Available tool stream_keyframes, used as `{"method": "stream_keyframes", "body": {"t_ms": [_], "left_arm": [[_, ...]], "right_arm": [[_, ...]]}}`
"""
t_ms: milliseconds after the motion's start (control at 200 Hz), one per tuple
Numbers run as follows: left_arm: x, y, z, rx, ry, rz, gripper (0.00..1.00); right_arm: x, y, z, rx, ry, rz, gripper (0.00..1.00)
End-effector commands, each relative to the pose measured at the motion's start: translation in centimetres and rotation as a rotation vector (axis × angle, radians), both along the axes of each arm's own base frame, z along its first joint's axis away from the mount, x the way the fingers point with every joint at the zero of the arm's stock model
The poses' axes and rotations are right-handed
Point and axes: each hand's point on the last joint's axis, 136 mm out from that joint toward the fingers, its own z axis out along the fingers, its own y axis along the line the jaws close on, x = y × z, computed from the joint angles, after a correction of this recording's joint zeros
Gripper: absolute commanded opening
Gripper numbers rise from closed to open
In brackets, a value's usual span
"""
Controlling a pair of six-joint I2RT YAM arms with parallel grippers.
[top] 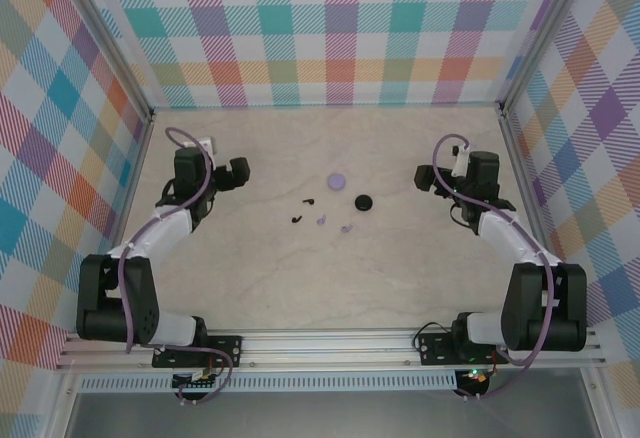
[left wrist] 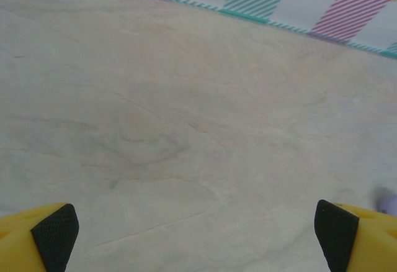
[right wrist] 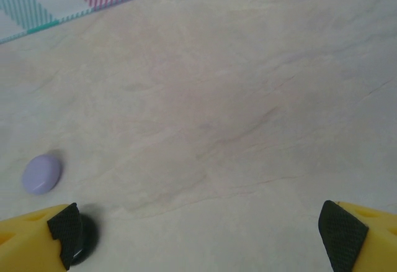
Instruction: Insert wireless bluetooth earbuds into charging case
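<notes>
Now: left hand point(top: 241, 171) and right hand point(top: 424, 179) both wide open, empty. Four earbuds point(top: 321, 220) loose on worktop point(top: 400, 268) btw them; too tiny, I can't read orientation. Rt finger point(right wrist: 64, 235) partly hides black case point(right wrist: 85, 244); lilac case point(right wrist: 42, 173) near it.

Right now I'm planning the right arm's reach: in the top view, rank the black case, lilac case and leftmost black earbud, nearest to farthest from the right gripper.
From the right gripper:
1. Black case, just left of it.
2. Lilac case, farther left.
3. Leftmost black earbud, farthest left.
</notes>
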Motion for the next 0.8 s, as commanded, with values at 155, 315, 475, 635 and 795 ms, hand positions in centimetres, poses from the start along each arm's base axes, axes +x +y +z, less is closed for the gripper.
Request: {"method": "stream_keyframes", "body": {"t_ms": [155,315,475,635,795], "left_arm": [[0.8,-8.8,-2.3,-0.173,0.259,-0.261,0.97],[2.5,-13.5,-3.4,-0.218,0.336,-0.376,0.79],[3.5,-17.2,-5.0,-0.224,0.408,-0.445,0.71],[4.9,-20.4,-5.8,-0.26,0.436,-0.498,0.63],[6.2,-22.4,-6.8,-0.278,0.468,-0.523,0.57]], "right_arm": [[-1.8,8.4,-0.2,0.217,0.208,0.258,1.0],[-1.6,12.8,-0.8,0.25,0.282,0.359,0.93],[-1.2,16.8,-1.5,0.257,0.337,0.439,0.68],[-0.5,20.0,-2.3,0.274,0.405,0.487,0.37],[0.8,21.3,-4.0,0.27,0.478,0.459,0.29]]}}
